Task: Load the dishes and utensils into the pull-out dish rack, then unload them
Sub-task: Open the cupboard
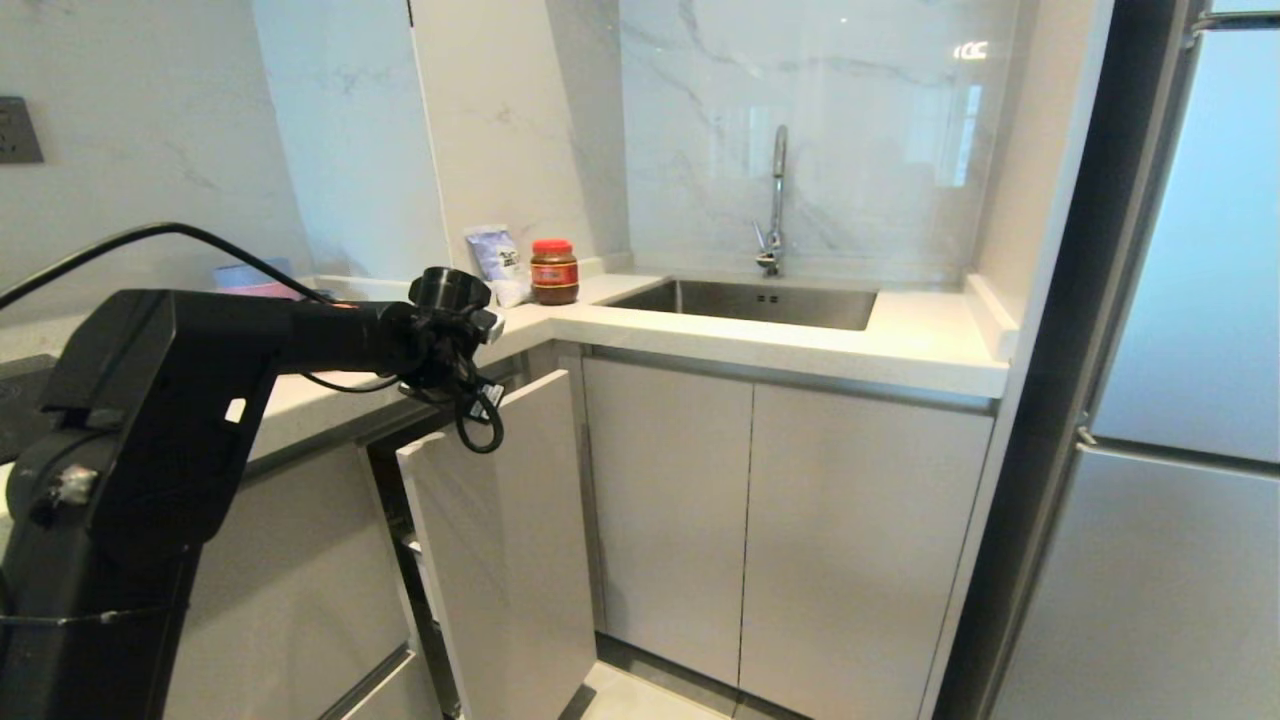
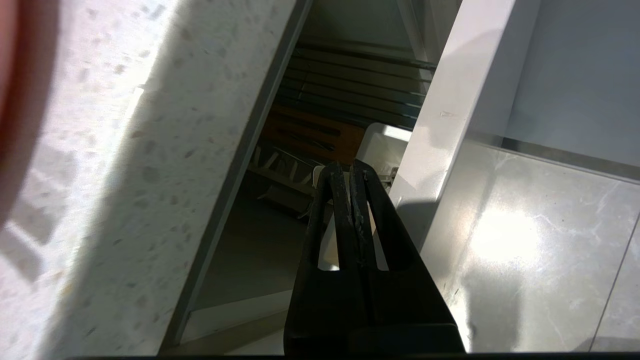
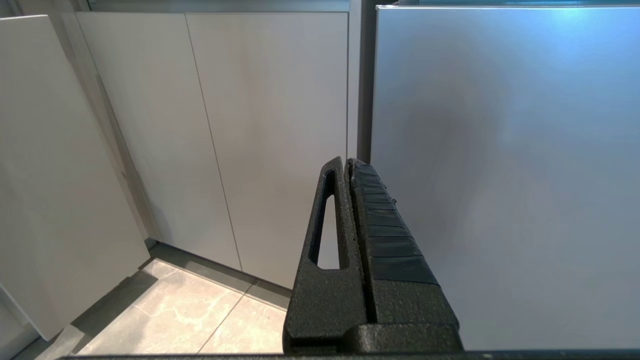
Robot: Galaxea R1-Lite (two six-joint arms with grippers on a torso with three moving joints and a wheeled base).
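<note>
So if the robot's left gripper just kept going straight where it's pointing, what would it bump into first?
Probably the white caddy of the pull-out dish rack; the shut left gripper points into the gap behind the front panel. Depth is unclear.

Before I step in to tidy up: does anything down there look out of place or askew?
Only the pull-out dish rack: its tall front panel stands partly out from the cabinet run, at an angle to the flush doors beside it. The left hand, shut and empty, hangs over the gap behind the panel. No spill or damage shows.
</note>
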